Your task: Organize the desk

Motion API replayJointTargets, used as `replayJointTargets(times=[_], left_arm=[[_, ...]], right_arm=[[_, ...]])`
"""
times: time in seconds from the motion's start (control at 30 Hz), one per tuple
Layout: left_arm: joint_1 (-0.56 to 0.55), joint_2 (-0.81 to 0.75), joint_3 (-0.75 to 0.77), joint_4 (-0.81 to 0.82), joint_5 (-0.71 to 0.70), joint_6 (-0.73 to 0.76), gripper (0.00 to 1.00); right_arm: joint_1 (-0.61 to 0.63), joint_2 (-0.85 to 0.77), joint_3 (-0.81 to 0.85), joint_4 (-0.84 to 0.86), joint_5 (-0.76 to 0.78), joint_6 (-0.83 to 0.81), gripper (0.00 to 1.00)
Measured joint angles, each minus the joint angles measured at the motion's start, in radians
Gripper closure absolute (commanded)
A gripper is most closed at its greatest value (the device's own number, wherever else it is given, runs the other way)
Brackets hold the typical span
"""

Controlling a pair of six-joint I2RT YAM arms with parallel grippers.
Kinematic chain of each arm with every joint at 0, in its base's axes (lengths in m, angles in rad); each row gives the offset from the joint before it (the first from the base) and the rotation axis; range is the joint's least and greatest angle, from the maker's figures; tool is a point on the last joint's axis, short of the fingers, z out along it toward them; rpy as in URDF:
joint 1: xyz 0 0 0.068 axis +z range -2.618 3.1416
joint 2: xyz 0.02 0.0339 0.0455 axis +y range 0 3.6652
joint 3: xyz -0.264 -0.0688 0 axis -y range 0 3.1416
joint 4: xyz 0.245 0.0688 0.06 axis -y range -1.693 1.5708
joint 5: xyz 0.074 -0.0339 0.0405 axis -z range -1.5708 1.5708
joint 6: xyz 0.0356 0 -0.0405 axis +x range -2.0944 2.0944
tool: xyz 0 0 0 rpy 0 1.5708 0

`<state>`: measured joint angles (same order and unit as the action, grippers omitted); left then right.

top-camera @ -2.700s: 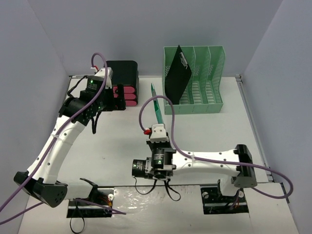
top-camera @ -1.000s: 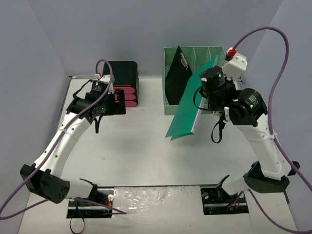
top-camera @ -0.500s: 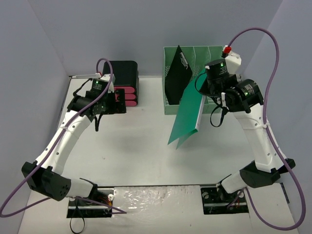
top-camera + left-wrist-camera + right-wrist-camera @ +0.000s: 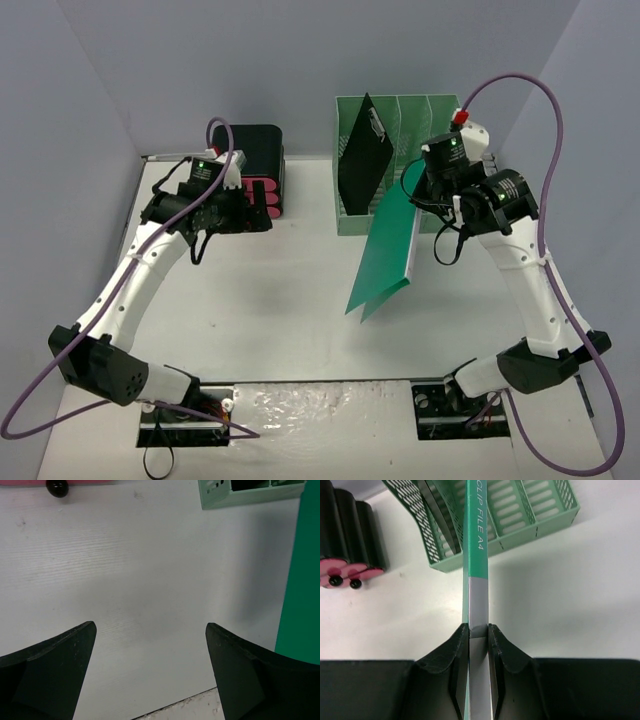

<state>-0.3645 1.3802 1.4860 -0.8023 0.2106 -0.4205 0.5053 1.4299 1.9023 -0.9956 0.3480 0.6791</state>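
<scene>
Green folder (image 4: pixel 385 255), clenched in my right gripper (image 4: pixel 478 630), aloft before the rack (image 4: pixel 443 217) at the desk's (image 4: pixel 280 310) far edge: not yet filed. Clipboard (image 4: pixel 360 160): already racked. My left gripper (image 4: pixel 150 630): spread, empty, near the far-left corner.

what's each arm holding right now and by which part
The right tool grips the flat green plastic clip file by the grey strip on its spine edge. The left tool is open, holding nothing.

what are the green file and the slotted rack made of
The green clip file, held in the right gripper, looks like thin smooth plastic sheet with a slight sheen; its spine carries a grey strip and printed lettering. The file rack looks like rigid moulded plastic, matte, judging by its regular slotted walls.
</scene>
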Motion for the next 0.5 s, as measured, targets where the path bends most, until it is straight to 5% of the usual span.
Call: replayJointTargets(times=[0.33, 0.5], left_arm=[[-0.025, 0.000, -0.017, 0.100, 0.288, -0.114, 0.11], [-0.125, 0.000, -0.018, 0.135, 0.364, -0.178, 0.14]], right_arm=[[0.000, -0.058, -0.106, -0.008, -0.013, 0.024, 1.00], [0.007, -0.084, -0.168, 0.005, -0.012, 0.035, 1.00]])
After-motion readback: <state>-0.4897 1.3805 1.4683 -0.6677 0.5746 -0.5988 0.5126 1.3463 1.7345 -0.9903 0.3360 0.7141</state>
